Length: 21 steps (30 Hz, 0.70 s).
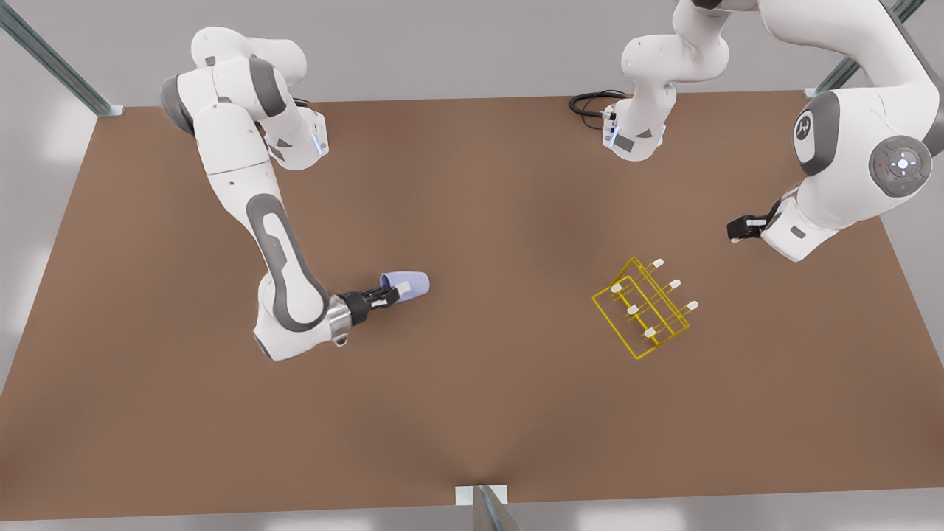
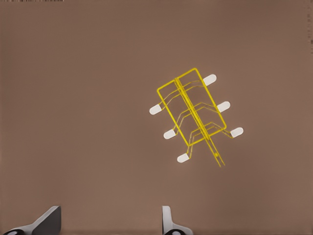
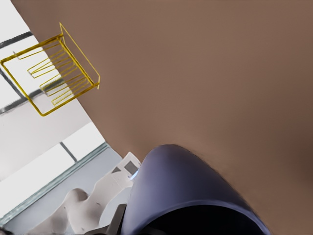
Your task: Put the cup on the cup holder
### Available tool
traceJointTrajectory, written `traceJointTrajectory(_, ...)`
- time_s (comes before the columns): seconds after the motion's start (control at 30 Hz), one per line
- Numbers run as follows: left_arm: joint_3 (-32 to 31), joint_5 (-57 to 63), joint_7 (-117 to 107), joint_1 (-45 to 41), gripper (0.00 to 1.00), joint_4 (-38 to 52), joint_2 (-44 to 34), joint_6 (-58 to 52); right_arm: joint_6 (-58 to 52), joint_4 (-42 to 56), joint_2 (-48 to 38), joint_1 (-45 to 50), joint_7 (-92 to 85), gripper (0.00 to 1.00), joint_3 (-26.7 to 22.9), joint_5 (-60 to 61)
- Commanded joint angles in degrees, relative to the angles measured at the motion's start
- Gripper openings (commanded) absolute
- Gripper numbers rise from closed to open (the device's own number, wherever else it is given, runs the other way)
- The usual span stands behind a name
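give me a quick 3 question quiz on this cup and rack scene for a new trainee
1. True or false: the cup already sits on the cup holder.
2. Which gripper has the cup at its fingers: A) right gripper B) left gripper?
3. How many white-tipped pegs does the cup holder have?

Key:
1. False; it is at the right gripper, far from the holder across the table.
2. A; the left gripper waits open near the holder.
3. Six.

A simulated robot test cell is indicated by a bare brown desk point(image 1: 472, 413), metal frame struts point(image 1: 51, 59) and blank grey surroundings.
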Motion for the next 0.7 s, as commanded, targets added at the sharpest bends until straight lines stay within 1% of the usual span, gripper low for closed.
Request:
traceJointTrajectory(0.0,0.0,0.0,1.3,0.0,1.00,0.8,-0.1,-0.5,-1.6,2.4,3.6,0.3,-37.1,0.21,0.0,9.1)
traceJointTrajectory(0.1,0.0,0.1,1.3,0.0,1.00,0.9,0.0,-0.5,-1.1,6.0,7.4,1.4,-40.7,0.21,0.0,14.5)
traceJointTrajectory(0.2,0.0,0.1,1.2,0.0,1.00,0.9,0.0,-0.5,2.7,9.7,10.6,4.0,-41.0,0.21,0.0,18.8)
traceJointTrajectory(0.27,0.1,0.1,1.2,0.0,1.00,1.0,0.0,-0.7,6.3,9.7,11.1,6.9,-41.1,0.21,0.0,21.8)
traceJointTrajectory(0.37,0.1,0.1,1.0,0.0,1.00,2.6,-0.1,-2.2,8.7,10.0,11.9,10.2,-42.4,0.21,0.0,25.9)
traceJointTrajectory(0.47,0.1,0.1,0.9,0.0,1.00,2.6,0.0,-2.2,12.4,11.1,12.6,12.3,-42.9,0.21,0.0,26.1)
traceJointTrajectory(0.5,0.1,0.1,1.0,0.0,1.00,2.6,0.0,-2.2,13.2,13.3,13.9,13.0,-43.1,0.21,0.0,26.1)
traceJointTrajectory(0.67,0.3,0.1,1.0,0.1,1.00,2.6,0.0,-2.2,18.7,16.7,16.2,16.0,-42.9,0.21,0.1,26.7)
